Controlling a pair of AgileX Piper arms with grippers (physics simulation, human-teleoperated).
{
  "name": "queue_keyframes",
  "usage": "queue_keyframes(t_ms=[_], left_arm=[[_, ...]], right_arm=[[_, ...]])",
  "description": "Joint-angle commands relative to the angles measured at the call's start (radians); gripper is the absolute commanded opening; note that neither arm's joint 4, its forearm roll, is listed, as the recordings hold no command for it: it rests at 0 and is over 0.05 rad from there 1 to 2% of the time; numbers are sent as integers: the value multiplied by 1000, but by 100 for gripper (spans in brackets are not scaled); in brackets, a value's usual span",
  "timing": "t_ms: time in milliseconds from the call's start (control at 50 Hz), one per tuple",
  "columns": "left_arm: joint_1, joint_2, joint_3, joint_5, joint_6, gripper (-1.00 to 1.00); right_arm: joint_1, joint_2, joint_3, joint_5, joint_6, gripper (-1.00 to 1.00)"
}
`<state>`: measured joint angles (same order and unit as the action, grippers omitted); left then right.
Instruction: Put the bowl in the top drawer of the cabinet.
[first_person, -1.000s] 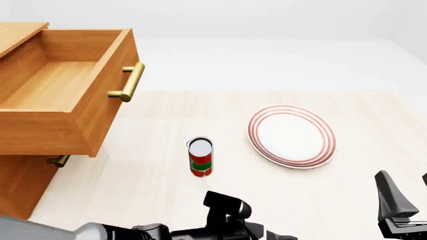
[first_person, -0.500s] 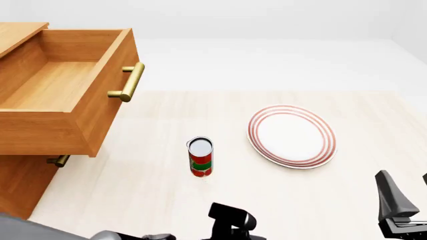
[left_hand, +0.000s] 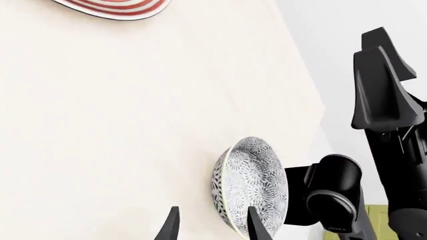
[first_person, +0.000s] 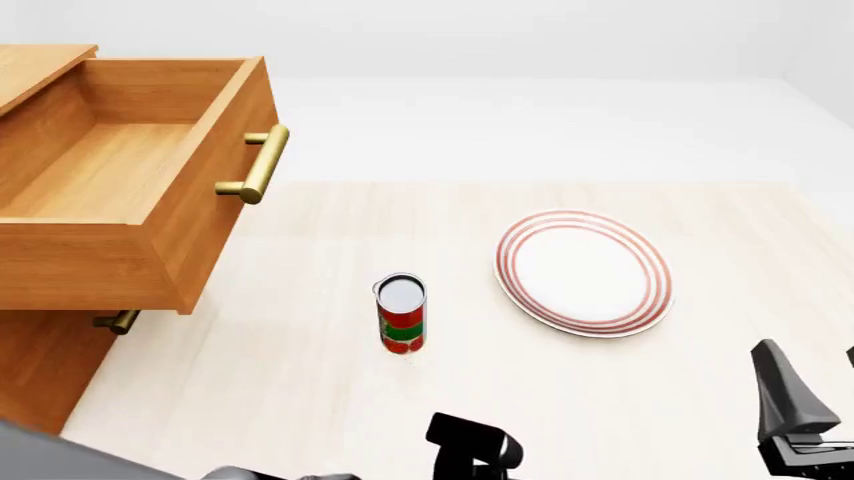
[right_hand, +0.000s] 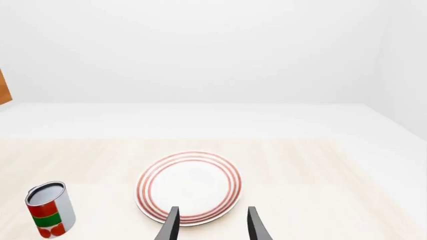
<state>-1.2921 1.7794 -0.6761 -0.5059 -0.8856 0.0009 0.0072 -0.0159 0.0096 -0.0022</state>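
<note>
At the near edge of the table, out of the front view, the bowl (left_hand: 251, 186) sat by the right-hand side; only the left wrist view showed it, open side up on the pale tabletop (first_person: 320, 340). The left gripper (left_hand: 211, 225) pointed toward it, jaws apart and empty, with one fingertip (left_hand: 256, 223) crossing the bowl's rim in the picture; whether it touched could not be told. The bowl is round, with no long axis, so the rim was the likely place to take hold. The right arm's base stood just beyond the bowl in that view, so the bowl lay close to both arms, but the left gripper was the one aimed at it. The right gripper (right_hand: 211, 222) hung over the near right part of the table, fingers apart and holding nothing, facing the plate (first_person: 583, 271).

Farther in, a red-and-green can (first_person: 400, 314) stood upright near the table's middle, with the red-ringed plate to its right, well apart from it. At the far left edge stood the cabinet (first_person: 40, 360), its top drawer (first_person: 134, 190) pulled open and bare inside, brass handle (first_person: 260, 165) facing right. The drawer lay well away from the bowl, across the table to the left. Beyond were a white floor and plain white walls.
</note>
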Motion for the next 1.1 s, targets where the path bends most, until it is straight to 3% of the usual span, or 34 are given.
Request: queue_keyframes(t_ms=[20, 1100], left_arm=[[-7, 19, -12, -3, -6, 100], [-40, 120, -86, -7, -34, 100]], right_arm=[[0, 0, 0, 0, 0, 100], [0, -1, 9, -7, 0, 100]])
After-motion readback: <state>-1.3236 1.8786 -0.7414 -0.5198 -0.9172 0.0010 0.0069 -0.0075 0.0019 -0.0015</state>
